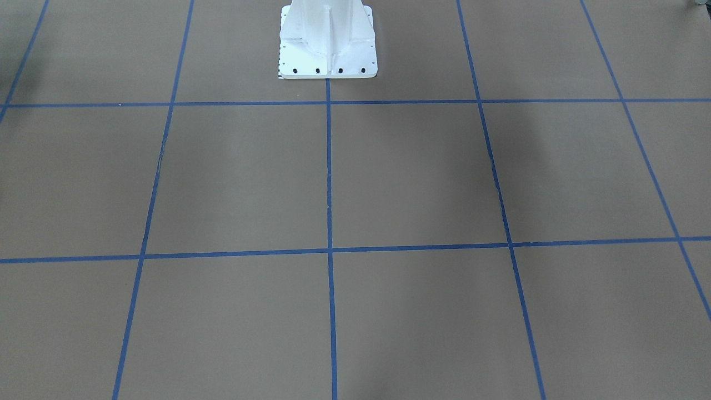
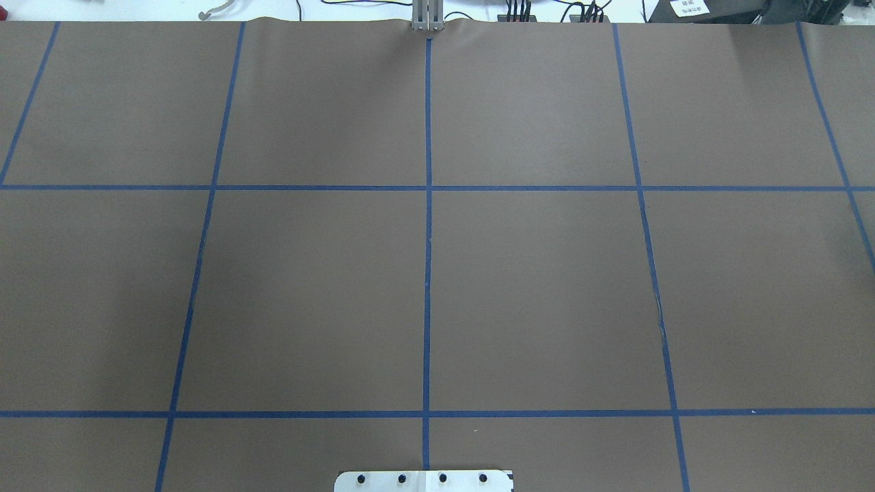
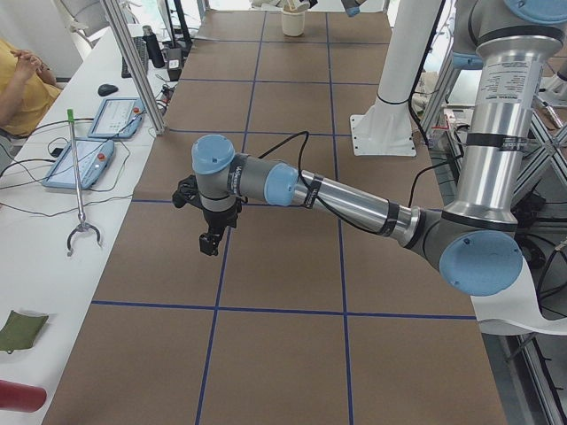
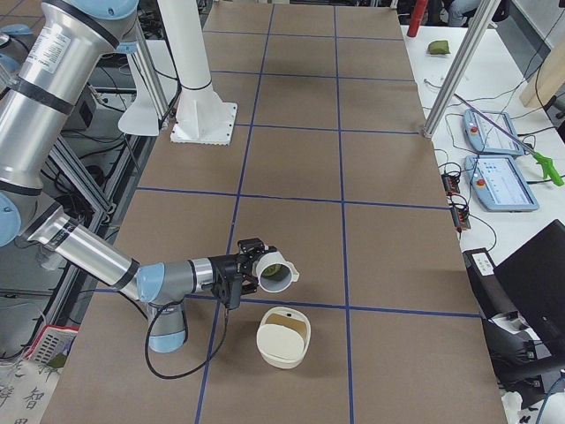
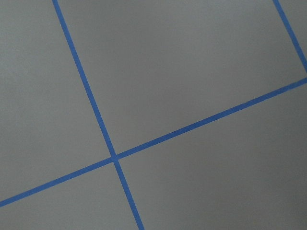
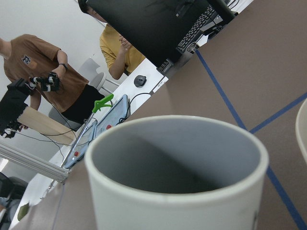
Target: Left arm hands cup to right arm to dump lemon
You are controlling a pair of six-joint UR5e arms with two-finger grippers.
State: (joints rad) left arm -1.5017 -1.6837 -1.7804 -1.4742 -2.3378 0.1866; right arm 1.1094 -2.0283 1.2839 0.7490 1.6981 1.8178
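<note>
The white cup [image 4: 281,283] is at the tip of the near right arm's gripper [image 4: 256,272], off the table and tipped on its side, mouth toward a cream bowl [image 4: 282,336] just beneath. A small greenish thing shows in the cup's mouth; I cannot tell if it is the lemon. In the right wrist view the cup's rim [image 6: 192,203] fills the lower middle of the frame, its visible inside is grey, and no fingers show. The left arm's gripper [image 3: 208,248] hangs above bare table, with nothing seen in it. I cannot tell whether the left gripper is open or shut; the right gripper is mostly open, stopped on the cup.
The white robot pedestal [image 1: 328,44] stands at the table's robot side and also shows in the overhead view [image 2: 424,480]. Brown table paper carries a blue tape grid [image 5: 114,157]. Operators [image 6: 43,72] and teach pendants [image 4: 503,181] are beside the table.
</note>
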